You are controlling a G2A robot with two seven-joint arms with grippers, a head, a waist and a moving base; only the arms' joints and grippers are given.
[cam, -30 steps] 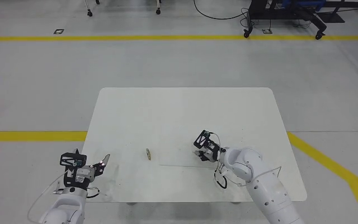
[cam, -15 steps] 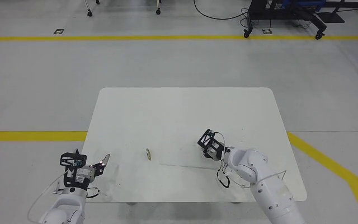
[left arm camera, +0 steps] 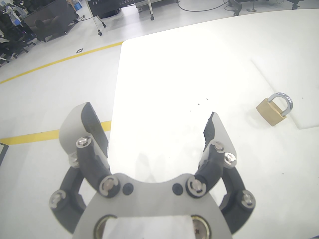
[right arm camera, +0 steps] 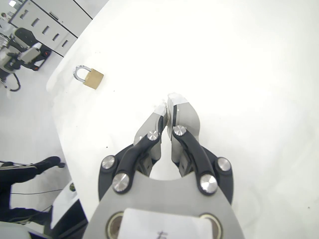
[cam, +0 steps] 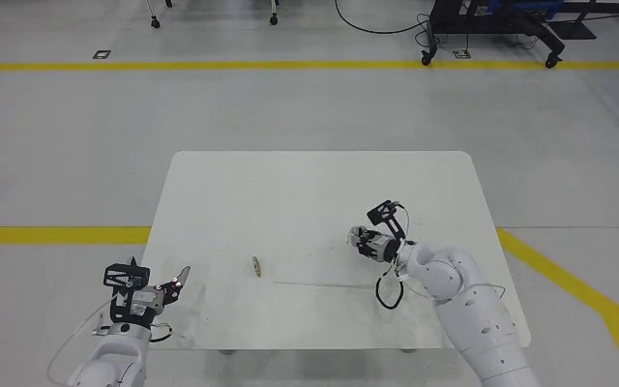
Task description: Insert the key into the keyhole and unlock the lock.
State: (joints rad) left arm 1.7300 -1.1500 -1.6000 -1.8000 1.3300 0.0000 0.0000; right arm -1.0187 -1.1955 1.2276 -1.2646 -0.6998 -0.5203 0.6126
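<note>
As the count stands: one padlock (cam: 256, 265), one white table (cam: 290, 193), one left gripper (left arm camera: 149, 118), one right gripper (right arm camera: 166, 101).
Padlock: on the table, 8 o'clock from its centre.
Left gripper: 9 o'clock of padlock, at the table's edge, fingers spread wide.
Right gripper: 3 o'clock of padlock, well apart, forearm entering from 5 o'clock, fingertips pressed together.
</note>
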